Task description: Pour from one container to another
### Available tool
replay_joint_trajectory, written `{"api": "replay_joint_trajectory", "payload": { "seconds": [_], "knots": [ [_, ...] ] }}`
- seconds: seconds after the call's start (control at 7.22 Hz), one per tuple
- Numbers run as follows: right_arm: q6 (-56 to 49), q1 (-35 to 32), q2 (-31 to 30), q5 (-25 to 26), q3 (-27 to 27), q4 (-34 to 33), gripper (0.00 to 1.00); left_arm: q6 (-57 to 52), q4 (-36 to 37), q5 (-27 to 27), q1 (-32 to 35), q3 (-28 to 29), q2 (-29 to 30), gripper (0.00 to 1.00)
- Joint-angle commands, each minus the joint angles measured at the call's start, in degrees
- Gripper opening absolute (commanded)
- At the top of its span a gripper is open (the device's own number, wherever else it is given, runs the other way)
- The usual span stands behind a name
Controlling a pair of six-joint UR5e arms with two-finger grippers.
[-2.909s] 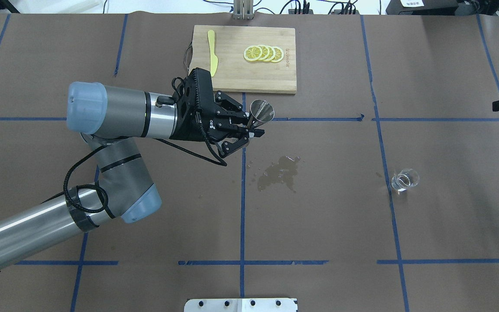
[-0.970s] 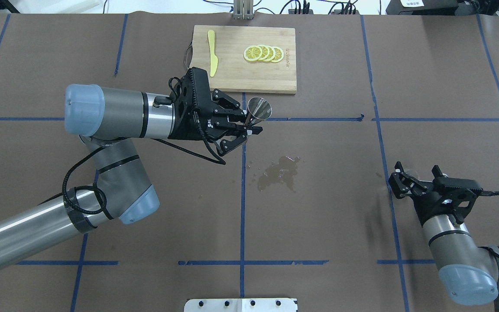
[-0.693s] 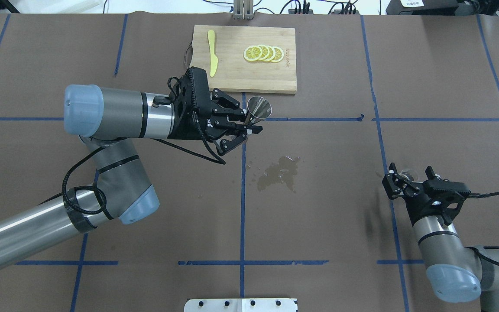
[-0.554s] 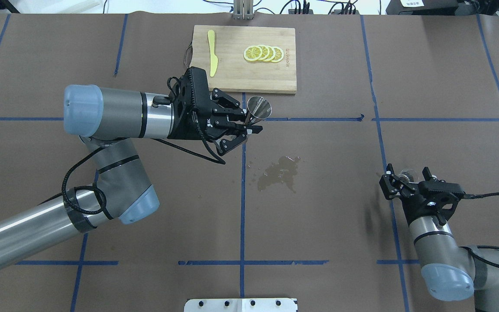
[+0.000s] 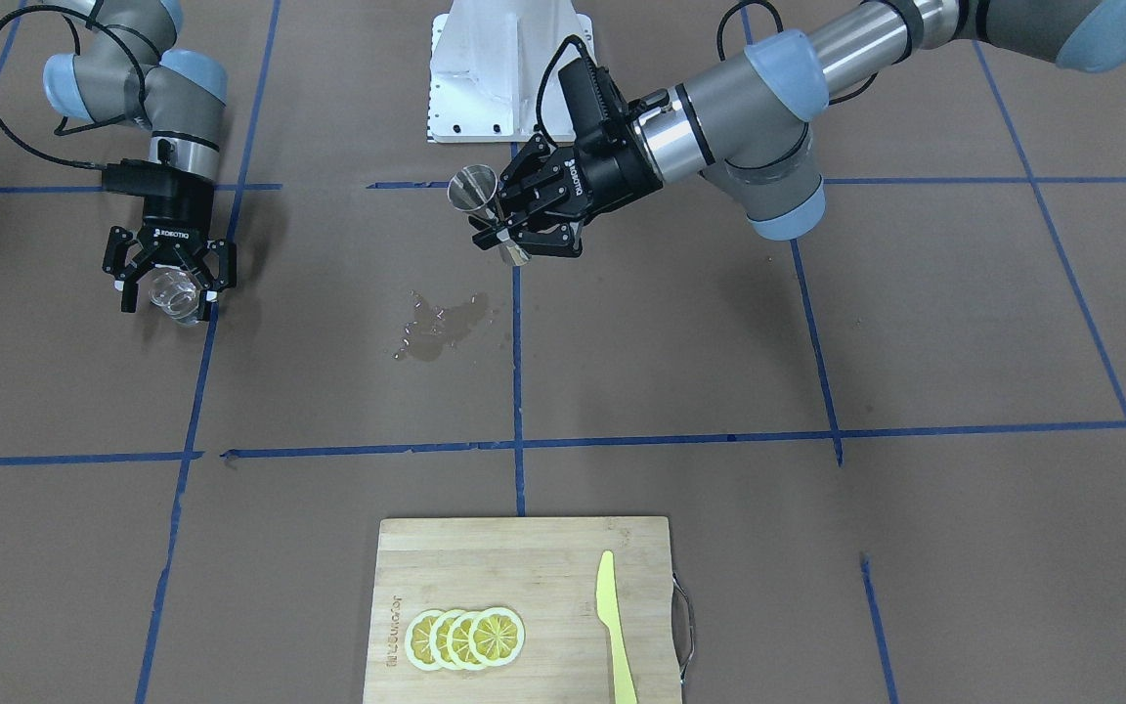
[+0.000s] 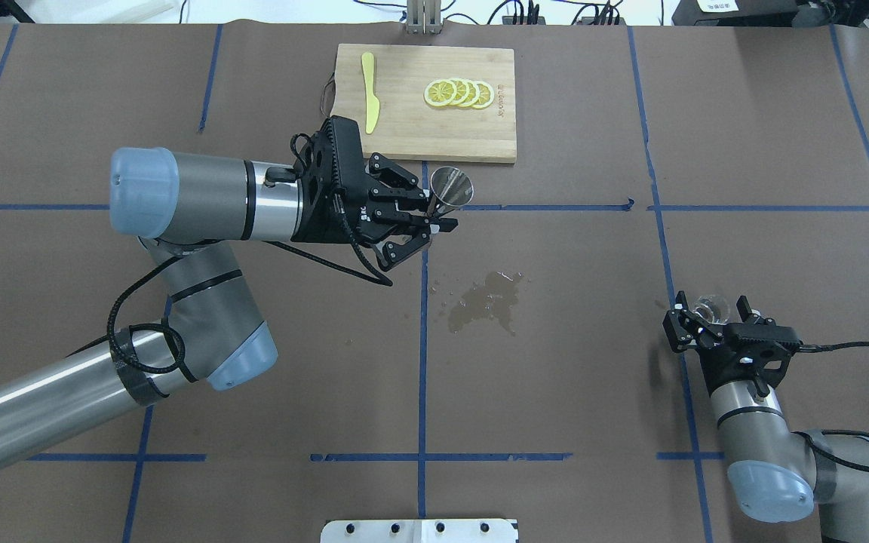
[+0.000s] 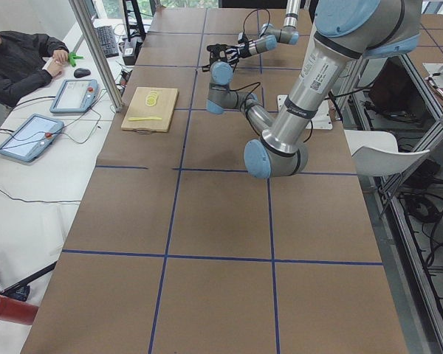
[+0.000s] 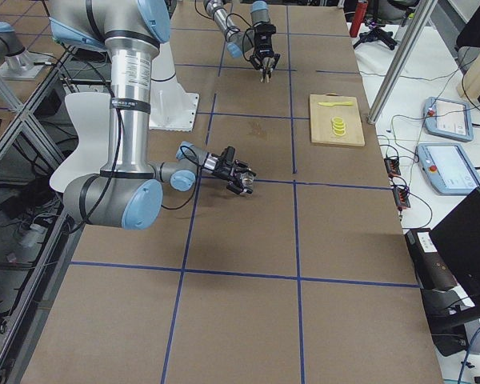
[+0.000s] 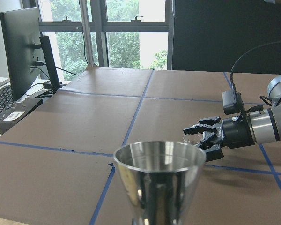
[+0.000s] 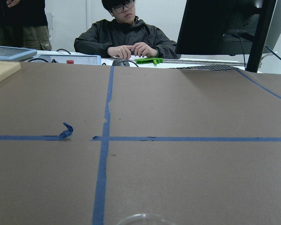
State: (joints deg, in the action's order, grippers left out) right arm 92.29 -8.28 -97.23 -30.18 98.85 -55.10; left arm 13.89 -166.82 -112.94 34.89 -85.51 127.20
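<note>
Inside a robotics laboratory: two grey-and-blue industrial arms, the left arm (image 6: 201,200) and the right arm (image 6: 755,411), reach over a broad worktop (image 6: 555,392) papered in brown and ruled into squares with blue tape (image 6: 422,392). An aluminium frame post (image 7: 96,55) rises at its edge. Beside it, a white side table (image 7: 29,177) carries touchscreen control pendants (image 7: 75,94), trailing cables (image 7: 15,198), a keyboard (image 7: 107,40) and a mouse (image 7: 80,72). A person (image 10: 125,37) in a dark jacket sits there, near a dark monitor (image 10: 225,26). Tall windows (image 9: 131,44) look onto trees. A bamboo cutting board (image 6: 427,128) bearing lemon slices (image 6: 459,93) lies on the paper.
</note>
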Motion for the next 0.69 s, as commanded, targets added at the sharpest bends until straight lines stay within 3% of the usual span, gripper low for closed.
{"api": "replay_joint_trajectory", "payload": {
  "seconds": [0.0,0.28,0.42,0.55],
  "knots": [
    [0.08,0.63,0.02,0.12,-0.23,0.00,0.91,0.09,-0.70,0.00,0.00,0.00,-0.46,0.00],
    [-0.01,1.07,0.02,0.74,-0.32,-0.09,0.88,0.00,-0.70,0.00,0.00,0.00,-0.46,0.00],
    [-0.01,1.07,0.02,0.74,-0.23,0.00,0.78,0.00,-0.88,0.00,0.00,0.00,-0.55,0.00],
    [-0.01,1.07,0.02,0.74,-0.32,-0.09,0.59,0.00,-0.96,0.00,0.00,0.00,-0.55,0.00]
  ]
}}
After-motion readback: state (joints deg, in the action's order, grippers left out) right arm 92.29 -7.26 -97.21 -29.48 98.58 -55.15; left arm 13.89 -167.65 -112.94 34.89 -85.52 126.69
